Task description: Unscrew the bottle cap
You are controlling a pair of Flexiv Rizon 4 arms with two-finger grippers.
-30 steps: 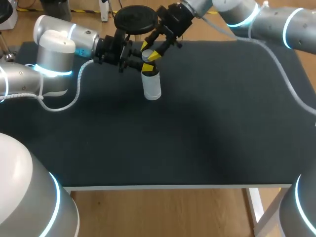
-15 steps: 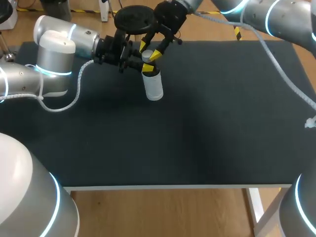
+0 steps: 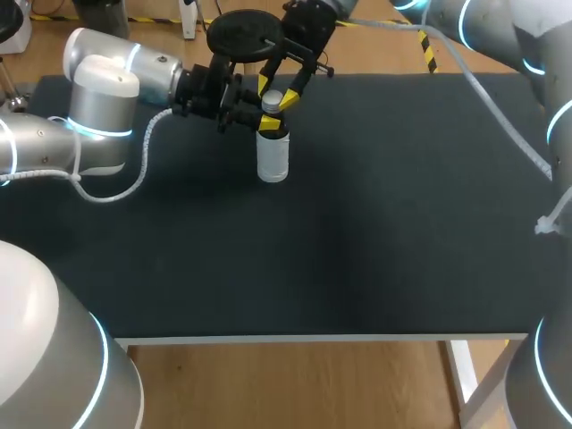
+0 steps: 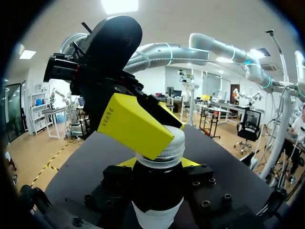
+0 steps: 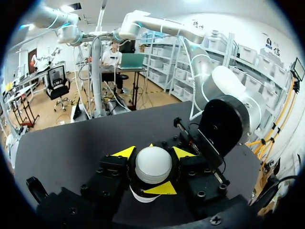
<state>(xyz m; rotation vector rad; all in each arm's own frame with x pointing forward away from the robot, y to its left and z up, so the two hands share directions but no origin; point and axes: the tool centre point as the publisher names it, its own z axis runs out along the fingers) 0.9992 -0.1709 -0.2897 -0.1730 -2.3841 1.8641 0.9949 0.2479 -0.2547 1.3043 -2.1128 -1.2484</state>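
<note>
Within the last 1 second the bottle (image 3: 273, 159) has gone from leaning to upright, at the far left-centre of the table (image 3: 375, 250), while the right arm (image 3: 483, 31) swung its elbow outward. I read that as a twist on the cap (image 3: 272, 98); whether the thread has loosened cannot be seen. The left jaws pinch the dark-banded neck from 2 sides and the right jaws pinch the cap from above. The bottle is a dark cylinder with a white label. The cap is pale and round with a finely ribbed rim and a smooth top. The table is matte black.

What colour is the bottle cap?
White; the cap shows best in the right wrist view.
</note>
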